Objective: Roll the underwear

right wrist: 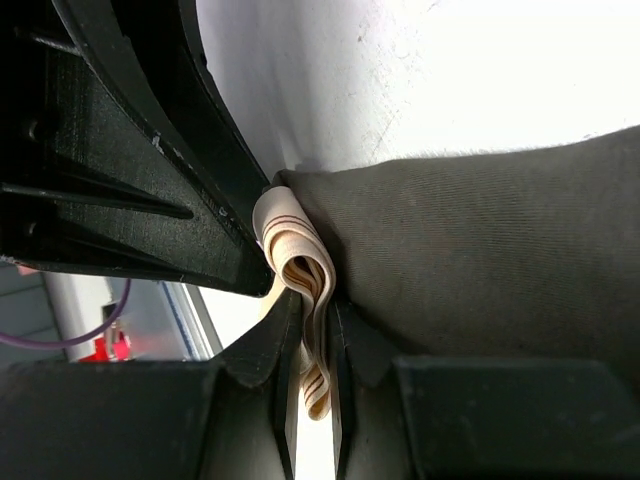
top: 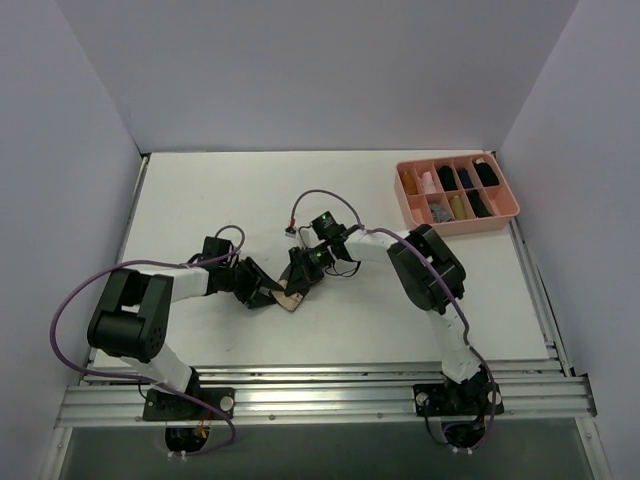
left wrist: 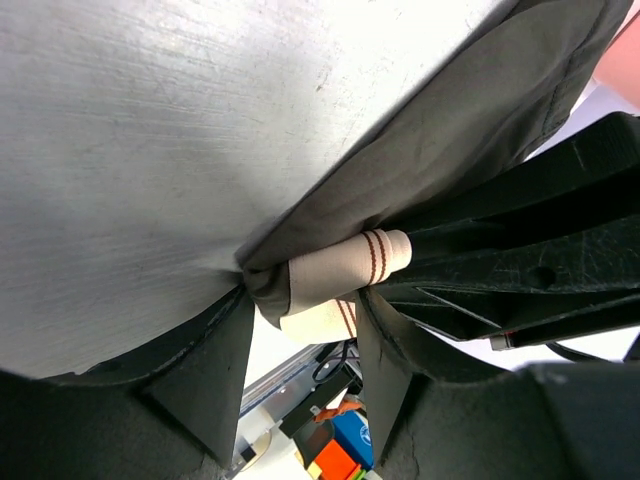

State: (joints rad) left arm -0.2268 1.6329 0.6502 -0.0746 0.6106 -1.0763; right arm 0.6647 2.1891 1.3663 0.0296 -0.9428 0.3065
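Observation:
The underwear (top: 291, 300) is a small dark olive cloth with a tan waistband, lying on the white table between the two grippers at the centre. In the left wrist view the olive cloth (left wrist: 450, 130) runs up and right, and the rolled waistband (left wrist: 340, 265) sits between the tips of my left gripper (left wrist: 305, 300), touching both fingers. In the right wrist view my right gripper (right wrist: 315, 320) is shut on a folded loop of the waistband (right wrist: 290, 240), with the olive cloth (right wrist: 480, 250) to its right. The left gripper (top: 268, 290) and right gripper (top: 300, 278) almost touch.
A pink compartment tray (top: 405, 205) with small rolled bundles stands at the back right. White walls close off the table on three sides. An aluminium rail (top: 320, 390) runs along the near edge by the arm bases.

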